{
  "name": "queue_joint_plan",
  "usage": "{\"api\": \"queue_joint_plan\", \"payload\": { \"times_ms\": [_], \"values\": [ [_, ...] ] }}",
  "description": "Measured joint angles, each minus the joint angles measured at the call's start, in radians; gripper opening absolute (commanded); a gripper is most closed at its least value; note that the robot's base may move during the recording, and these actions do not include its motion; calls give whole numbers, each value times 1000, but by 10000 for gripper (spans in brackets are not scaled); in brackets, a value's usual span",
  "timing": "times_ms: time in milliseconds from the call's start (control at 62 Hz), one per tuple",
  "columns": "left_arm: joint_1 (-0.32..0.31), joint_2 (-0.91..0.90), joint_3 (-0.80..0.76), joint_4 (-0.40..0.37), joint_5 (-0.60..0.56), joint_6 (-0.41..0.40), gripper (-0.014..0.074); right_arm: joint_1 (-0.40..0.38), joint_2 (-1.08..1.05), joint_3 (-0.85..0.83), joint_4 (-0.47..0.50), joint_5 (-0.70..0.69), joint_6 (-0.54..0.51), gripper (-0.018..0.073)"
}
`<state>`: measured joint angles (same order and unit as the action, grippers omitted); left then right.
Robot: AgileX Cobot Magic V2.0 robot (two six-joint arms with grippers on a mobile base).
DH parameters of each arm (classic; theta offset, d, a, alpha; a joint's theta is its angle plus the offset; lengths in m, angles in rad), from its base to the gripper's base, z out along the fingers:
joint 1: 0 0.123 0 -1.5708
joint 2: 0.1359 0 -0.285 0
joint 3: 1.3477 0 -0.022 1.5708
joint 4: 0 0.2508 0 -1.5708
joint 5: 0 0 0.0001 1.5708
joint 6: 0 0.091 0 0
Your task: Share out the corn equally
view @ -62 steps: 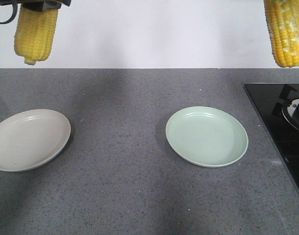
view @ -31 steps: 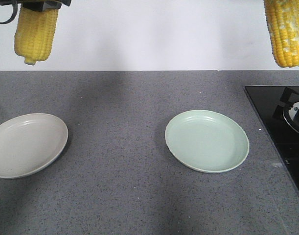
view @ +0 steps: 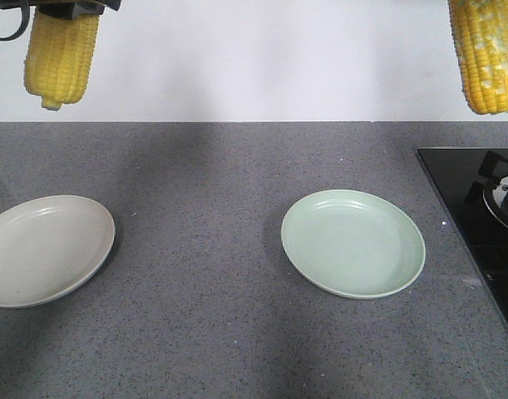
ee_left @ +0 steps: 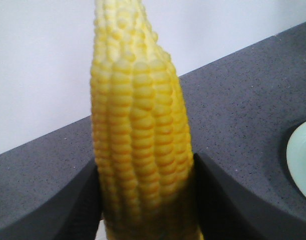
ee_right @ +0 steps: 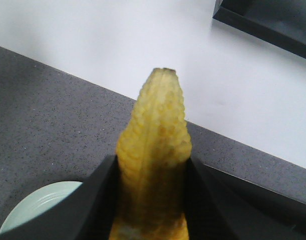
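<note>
Two cobs of corn hang high above the counter. My left gripper [ee_left: 145,200] is shut on one cob [ee_left: 137,125]; in the front view that corn [view: 61,56] hangs tip down at the top left, above the beige plate [view: 46,249]. My right gripper [ee_right: 151,200] is shut on the other cob [ee_right: 155,150], which has pale patches and shows in the front view as corn [view: 485,54] at the top right. The pale green plate [view: 353,243] lies on the counter between the two cobs and holds nothing; its rim [ee_right: 37,200] shows below the right fingers.
The counter is a grey speckled worktop [view: 204,208] backed by a white wall. A black glass hob [view: 478,216] with a burner takes up the right edge. A dark object shows against the wall in the right wrist view.
Both cobs stay fixed in the front view. The counter's back edge and both plates have drifted slightly down the frame, the beige plate also a little left.
</note>
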<state>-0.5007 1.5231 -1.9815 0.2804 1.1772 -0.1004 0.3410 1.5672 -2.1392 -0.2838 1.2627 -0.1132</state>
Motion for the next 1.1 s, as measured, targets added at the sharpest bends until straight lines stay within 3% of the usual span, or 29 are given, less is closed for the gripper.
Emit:
{"api": "queue_joint_plan", "payload": {
  "times_ms": [1096],
  "values": [
    [0, 0, 0, 0, 0, 0, -6, 0, 0, 0, 0, 0, 0, -9]
  ]
}}
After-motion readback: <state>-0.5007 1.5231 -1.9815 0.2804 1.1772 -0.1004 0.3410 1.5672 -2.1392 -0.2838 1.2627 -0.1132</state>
